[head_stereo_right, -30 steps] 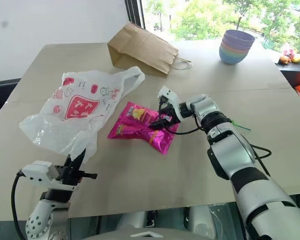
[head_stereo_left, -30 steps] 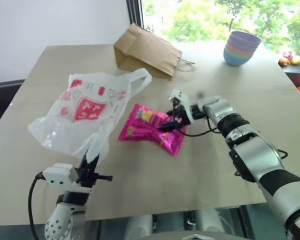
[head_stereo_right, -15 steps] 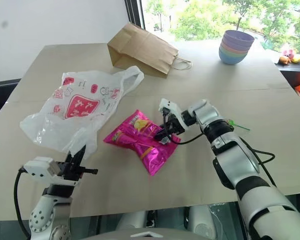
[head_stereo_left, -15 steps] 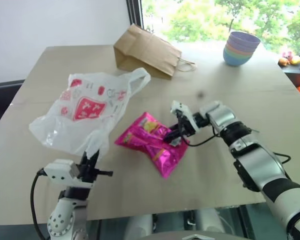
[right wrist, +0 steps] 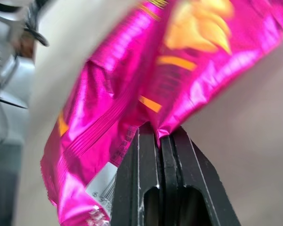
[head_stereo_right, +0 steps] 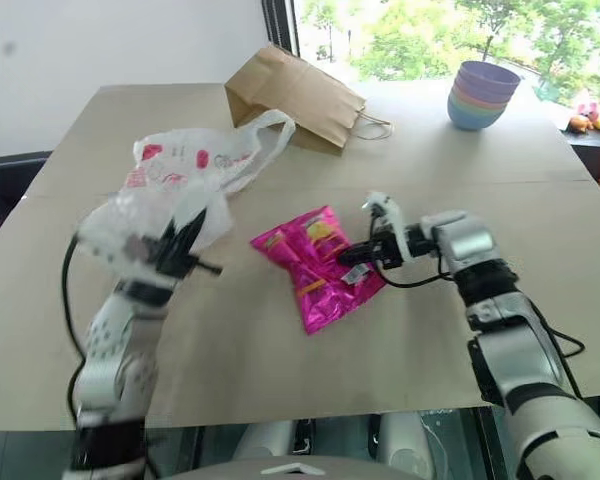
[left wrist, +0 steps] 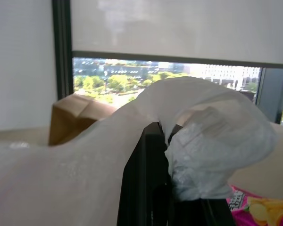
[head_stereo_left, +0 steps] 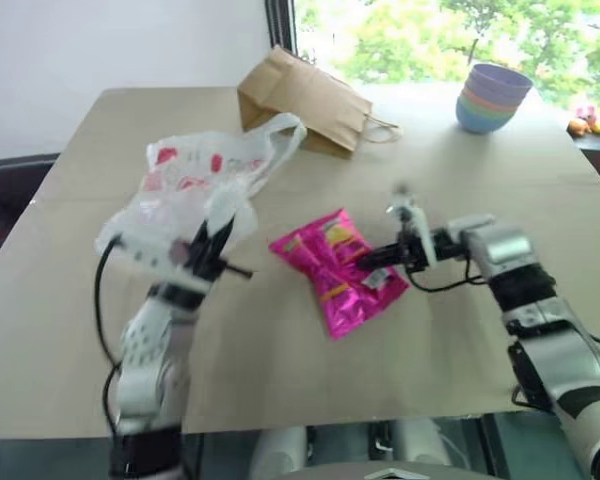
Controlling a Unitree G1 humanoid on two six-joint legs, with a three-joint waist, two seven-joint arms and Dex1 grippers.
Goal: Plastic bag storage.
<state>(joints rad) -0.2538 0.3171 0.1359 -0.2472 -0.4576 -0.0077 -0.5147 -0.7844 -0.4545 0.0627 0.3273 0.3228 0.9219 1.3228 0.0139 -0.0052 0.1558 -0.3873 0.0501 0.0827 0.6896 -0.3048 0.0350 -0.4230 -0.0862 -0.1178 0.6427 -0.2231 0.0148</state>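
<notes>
In the left eye view, the left gripper (head_stereo_left: pixel 212 243) is clenched on the plastic bag (head_stereo_left: pixel 205 175), lifted at ten o'clock on the surface (head_stereo_left: pixel 280 370). The right gripper (head_stereo_left: pixel 372 260) is pinching the magenta snack packet (head_stereo_left: pixel 337 265) near centre. In the left wrist view, bag film (left wrist: pixel 212 141) drapes over the black fingers (left wrist: pixel 146 183). In the right wrist view, fingers (right wrist: pixel 146 183) clamp the packet's edge.

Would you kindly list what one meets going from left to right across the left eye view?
Left gripper pinching the plastic bag → magenta snack packet → right gripper gripping the packet's edge → stack of pastel bowls.
</notes>
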